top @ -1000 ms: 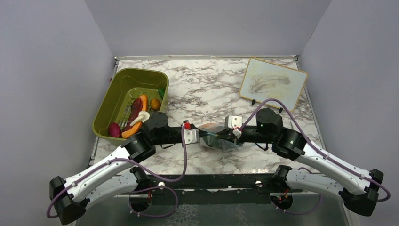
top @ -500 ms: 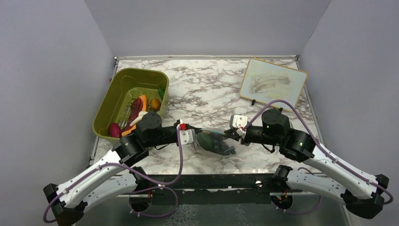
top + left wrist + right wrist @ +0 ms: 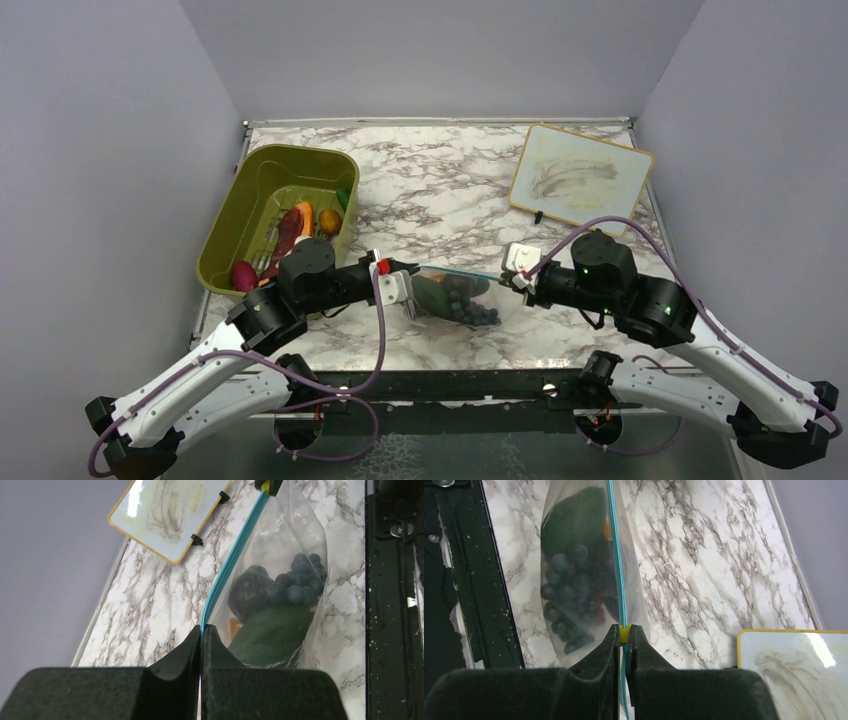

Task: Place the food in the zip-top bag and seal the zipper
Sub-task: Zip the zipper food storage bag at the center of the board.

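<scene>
The clear zip-top bag [image 3: 458, 297] hangs stretched between my two grippers above the table's near edge. Inside it are a dark grape bunch [image 3: 299, 580], a dark round piece [image 3: 248, 591], a green piece [image 3: 272, 632] and a bit of orange. My left gripper [image 3: 408, 291] is shut on the left end of the teal zipper strip [image 3: 230, 565]. My right gripper [image 3: 520, 279] is shut on the yellow slider [image 3: 624, 633] at the strip's right end. The strip [image 3: 616, 560] runs taut and straight between them. More food [image 3: 288, 240] lies in the olive tub.
An olive-green tub [image 3: 262, 180] stands at the back left with red, orange, purple and green toy pieces in it. A yellow-framed whiteboard [image 3: 580, 175] lies at the back right. A black rail [image 3: 450, 385] runs along the near table edge.
Both grippers have drawn apart, stretching the bag out; the zipper strip now runs straight and the bag hangs lower and flatter.
</scene>
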Robot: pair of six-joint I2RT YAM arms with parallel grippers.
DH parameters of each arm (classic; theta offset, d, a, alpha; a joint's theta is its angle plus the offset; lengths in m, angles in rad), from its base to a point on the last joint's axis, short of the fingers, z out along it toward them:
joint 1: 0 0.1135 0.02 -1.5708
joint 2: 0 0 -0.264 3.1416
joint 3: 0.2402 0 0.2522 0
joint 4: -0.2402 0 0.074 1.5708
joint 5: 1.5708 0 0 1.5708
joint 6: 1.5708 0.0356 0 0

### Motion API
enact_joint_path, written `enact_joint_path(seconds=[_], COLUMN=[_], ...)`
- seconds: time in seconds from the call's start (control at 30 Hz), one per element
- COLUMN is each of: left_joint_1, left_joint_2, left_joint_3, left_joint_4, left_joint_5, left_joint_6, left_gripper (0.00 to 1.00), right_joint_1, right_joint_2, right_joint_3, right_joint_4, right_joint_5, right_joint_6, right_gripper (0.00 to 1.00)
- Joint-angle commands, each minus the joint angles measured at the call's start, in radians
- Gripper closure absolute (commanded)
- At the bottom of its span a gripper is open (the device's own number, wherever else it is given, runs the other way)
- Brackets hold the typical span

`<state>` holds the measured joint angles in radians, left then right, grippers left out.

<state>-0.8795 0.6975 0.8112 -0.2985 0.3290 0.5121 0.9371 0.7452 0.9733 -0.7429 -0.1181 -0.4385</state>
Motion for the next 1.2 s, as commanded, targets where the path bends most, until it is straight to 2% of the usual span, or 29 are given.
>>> enact_joint_path(seconds=[0.0,0.37,0.5,0.77,1.03,1.17], left_joint_1=[0.009,0.008,0.008,0.010,0.008,0.008], left_joint_2=[-0.053,-0.109,-0.105,-0.109,-0.118,-0.112], left_joint_3=[0.054,0.004,-0.009,0.000,0.024,0.023], left_joint_4=[-0.010,-0.019,-0.010,-0.006,-0.133,-0.141], left_joint_5=[-0.146,-0.222,-0.246,-0.173,0.119,0.239], left_joint_6=[0.041,0.047,0.057,0.016,-0.076,-0.134], left_gripper=[1.00,1.00,1.00,1.00,1.00,1.00], right_joint_1=[-0.001,-0.001,-0.001,-0.001,-0.001,-0.001], right_joint_2=[-0.026,-0.032,-0.065,-0.023,-0.024,-0.024], right_joint_3=[0.056,0.132,0.165,0.200,0.249,0.270], right_joint_4=[-0.161,-0.354,-0.369,-0.478,-0.572,-0.578], right_joint_5=[0.129,0.346,0.353,0.193,-0.043,-0.152], right_joint_6=[-0.034,-0.026,-0.031,-0.017,-0.021,-0.037], right_gripper=[0.99,0.99,0.99,0.99,0.99,0.99])
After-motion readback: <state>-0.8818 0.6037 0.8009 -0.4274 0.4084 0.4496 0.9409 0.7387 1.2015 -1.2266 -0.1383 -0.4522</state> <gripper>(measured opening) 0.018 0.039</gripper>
